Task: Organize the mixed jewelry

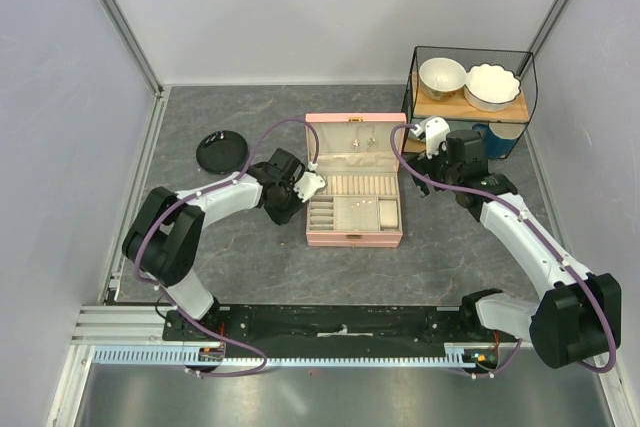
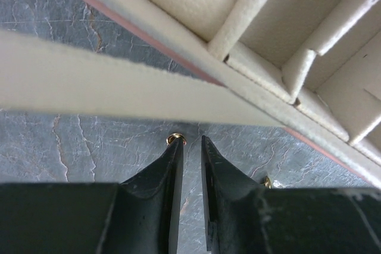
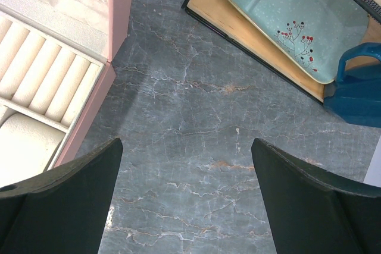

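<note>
We take the jewelry to be speck-light, hard and slick, so weight should be no concern and keeping hold of it the main one. From the left wrist, one gold piece (image 2: 175, 140) sits right at the tip of one finger (image 2: 161, 176) of the left end effector (image 2: 190, 143), low over the desk (image 2: 71, 141) and just outside the box (image 2: 262, 104). A second gold bit (image 2: 266, 181) peeps out beside the other finger. The jaws stand nearly together, with a slim gap through which the desk shows. We cannot tell whether the piece is pinched, only touched, or lying loose under the tip. We would grip such a piece with the very ends of the fingers, across its broadest solid part. Any thin post or hook there could bend or slide. The tips would need to come right down to the hard desk, since anything this small could skate sideways or flick away as they close. We would also let go low inside a padded compartment so that it does not bounce out. The right end effector (image 3: 186, 142) is released, its jaws spread wide with nothing between them, over bare desk to the right of the box.
</note>
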